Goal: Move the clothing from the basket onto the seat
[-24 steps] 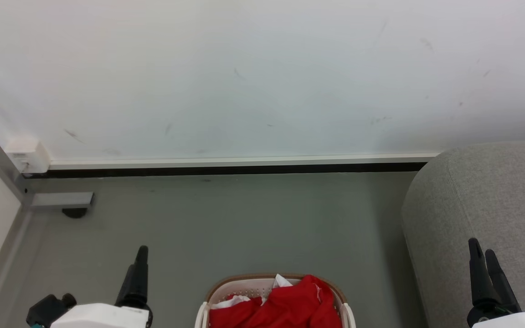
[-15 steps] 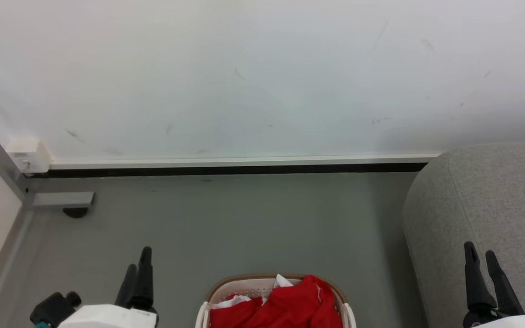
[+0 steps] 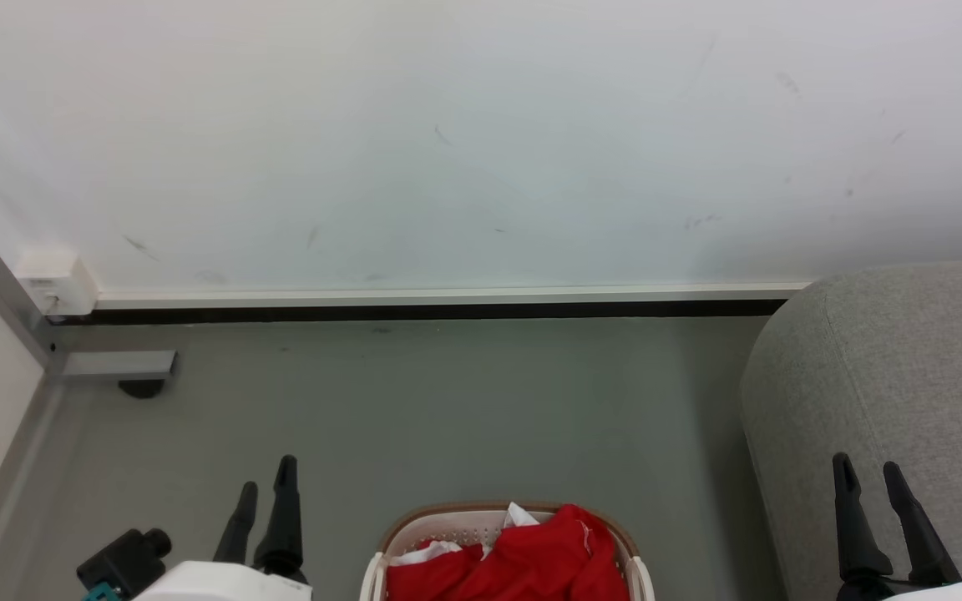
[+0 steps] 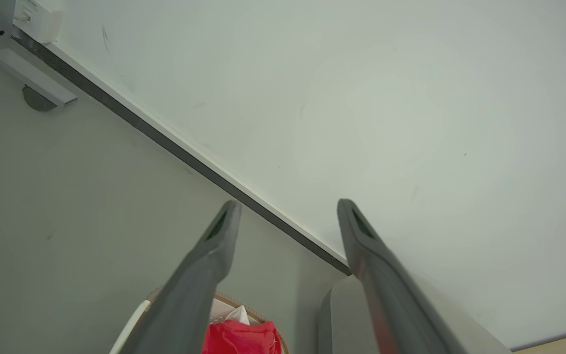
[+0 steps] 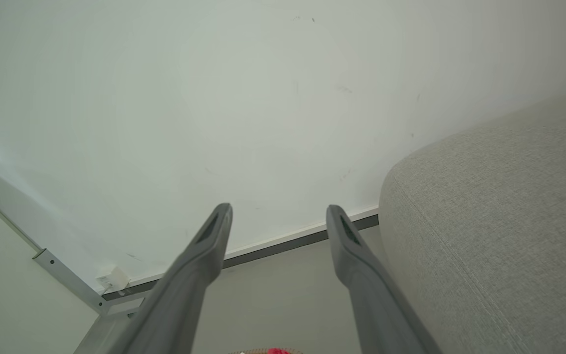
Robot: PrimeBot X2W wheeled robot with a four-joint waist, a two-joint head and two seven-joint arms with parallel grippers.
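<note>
The white basket [image 3: 448,527] with a brown rim stands on the floor at the bottom middle of the head view. Red clothing [image 3: 531,559] with white trim is bunched inside it; a corner of it shows as red clothing [image 4: 241,339] low in the left wrist view, inside the basket [image 4: 128,334]. The grey seat [image 3: 890,367] bulges at the right, also seen as the seat [image 5: 499,221] and the seat [image 4: 342,319]. My left gripper [image 3: 266,472] hovers open, left of the basket. My right gripper [image 3: 868,472] is open in front of the seat. Nothing sits between either pair of fingers.
A white wall [image 3: 464,142] with a dark baseboard [image 3: 414,311] runs across the back. A grey metal frame leg [image 3: 113,365] and a small white box [image 3: 53,282] occupy the left corner. Grey floor [image 3: 464,409] lies between wall and basket.
Both grippers have drifted inward towards the basket and turned, so both fingers of each now show apart. The basket and clothing have not moved.
</note>
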